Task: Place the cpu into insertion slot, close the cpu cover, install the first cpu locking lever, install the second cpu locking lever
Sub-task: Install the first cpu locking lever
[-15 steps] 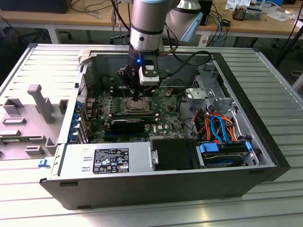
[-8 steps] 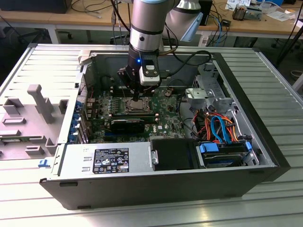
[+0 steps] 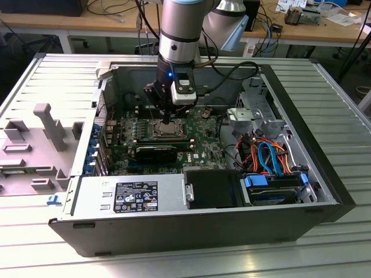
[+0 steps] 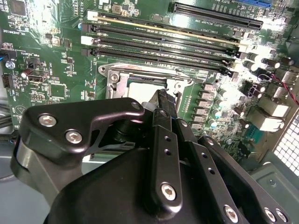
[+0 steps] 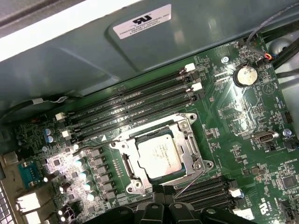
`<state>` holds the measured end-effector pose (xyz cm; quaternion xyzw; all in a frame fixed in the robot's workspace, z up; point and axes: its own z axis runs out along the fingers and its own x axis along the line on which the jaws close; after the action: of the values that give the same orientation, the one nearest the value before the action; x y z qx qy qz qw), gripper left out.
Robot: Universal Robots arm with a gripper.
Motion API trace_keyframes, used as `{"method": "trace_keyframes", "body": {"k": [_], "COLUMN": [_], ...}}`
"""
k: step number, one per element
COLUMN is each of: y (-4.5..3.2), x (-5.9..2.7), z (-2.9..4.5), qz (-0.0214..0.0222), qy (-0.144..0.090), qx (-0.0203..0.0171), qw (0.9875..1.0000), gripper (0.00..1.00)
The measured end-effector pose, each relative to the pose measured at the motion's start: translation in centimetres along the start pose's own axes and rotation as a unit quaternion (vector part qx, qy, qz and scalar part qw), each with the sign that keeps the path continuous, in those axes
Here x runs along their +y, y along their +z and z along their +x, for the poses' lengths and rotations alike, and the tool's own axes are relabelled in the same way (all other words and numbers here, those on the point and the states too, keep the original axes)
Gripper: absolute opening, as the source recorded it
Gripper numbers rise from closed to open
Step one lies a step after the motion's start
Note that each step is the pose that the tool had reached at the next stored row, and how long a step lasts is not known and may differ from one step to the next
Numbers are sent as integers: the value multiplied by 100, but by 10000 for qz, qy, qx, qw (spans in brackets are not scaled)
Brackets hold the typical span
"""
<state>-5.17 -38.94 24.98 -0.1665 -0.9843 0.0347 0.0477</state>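
At the back of the room stand wooden desks (image 3: 87, 23) strewn with cables. In front of them a ribbed metal desk (image 3: 342, 104) carries an open computer case (image 3: 174, 231), lying on its side. A grey plastic part (image 3: 49, 124) lies on the desk at the exterior view's left.

The arm (image 3: 181, 29) reaches straight down into the case, over the green circuit board (image 3: 203, 147). The insertion slot (image 3: 164, 130) sits in that board beside the long black memory slots (image 5: 135, 105). The cpu cover (image 5: 187, 140) lies flat over it. The cpu (image 5: 159, 156) rests in the slot, its silvery top showing through the cover's window.

The claw (image 5: 166, 200) hangs just at the slot's edge with its fingertips (image 4: 161, 99) pressed together. A thin wire lever (image 5: 191, 179) runs along the cover towards the tips. Whether the tips pinch it, I cannot tell.
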Motion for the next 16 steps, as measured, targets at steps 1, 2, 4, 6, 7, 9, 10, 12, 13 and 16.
{"method": "trace_keyframes", "body": {"k": [1,2,4,6,7,9,10,12,13,16], "y": [0,0,0,0,0,0,0,0,0,0], "x": [0,0,0,0,0,0,0,0,0,0], "z": [0,0,0,0,0,0,0,0,0,0], "qz": [1,2,3,5,5,7,7,9,9,12], "qy": [-8,-17,-36,-51,-58,-75,-82,-101,-108,-134], "qx": [-1,-2,-3,-4,-5,-6,-7,-9,-9,-12], "qw": [10000,10000,10000,10000,10000,10000,10000,9999,9999,9999], "gripper": [11,11,11,11,11,11,11,11,11,11]}}
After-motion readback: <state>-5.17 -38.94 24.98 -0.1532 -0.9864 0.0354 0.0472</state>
